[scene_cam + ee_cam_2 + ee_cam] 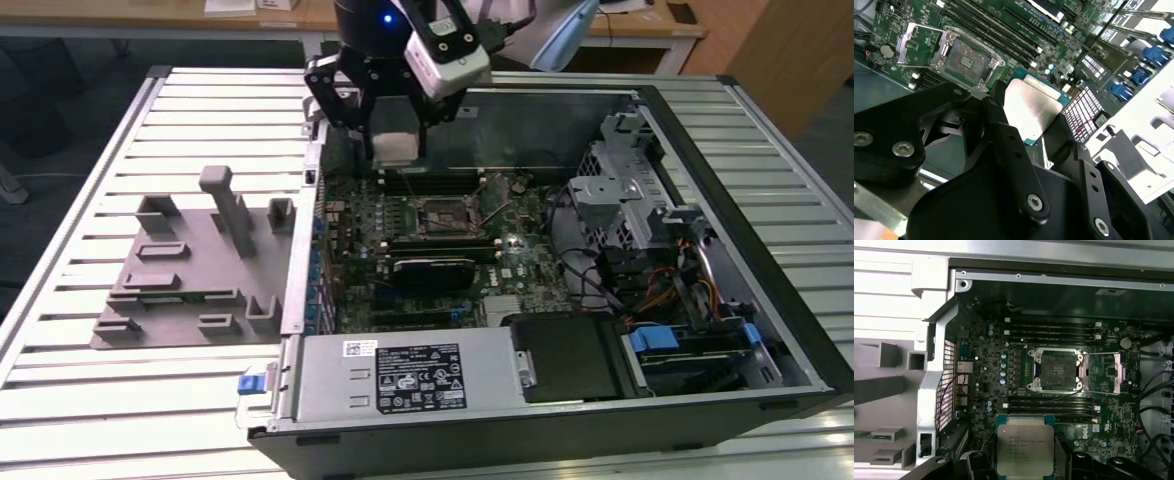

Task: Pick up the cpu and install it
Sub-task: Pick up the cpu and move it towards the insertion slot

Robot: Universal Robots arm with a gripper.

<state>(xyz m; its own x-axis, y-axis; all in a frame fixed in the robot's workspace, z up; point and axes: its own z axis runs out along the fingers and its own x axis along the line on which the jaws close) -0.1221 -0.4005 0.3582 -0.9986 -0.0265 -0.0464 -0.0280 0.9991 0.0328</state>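
Observation:
The cpu [396, 148], a flat square chip with a silvery top, hangs above the far part of the motherboard with my gripper [395, 138] shut on its edges. In both wrist views the cpu [1024, 447] [1030, 109] sits between my black fingers [976, 462] [1004, 140]. The black-framed socket [1056, 370] [966, 61] [439, 215] lies open and bare, its metal load plate [1106, 372] swung aside. The chip is apart from the socket, above the memory slots [1051, 407] beside it.
The open computer case [747, 130] lies on a slatted metal table [80, 400]. A grey plastic tray [187, 270] stands at the exterior view's left. A power supply [400, 375], drive cage [627, 160] and cables [667, 290] crowd the case's near and right sides.

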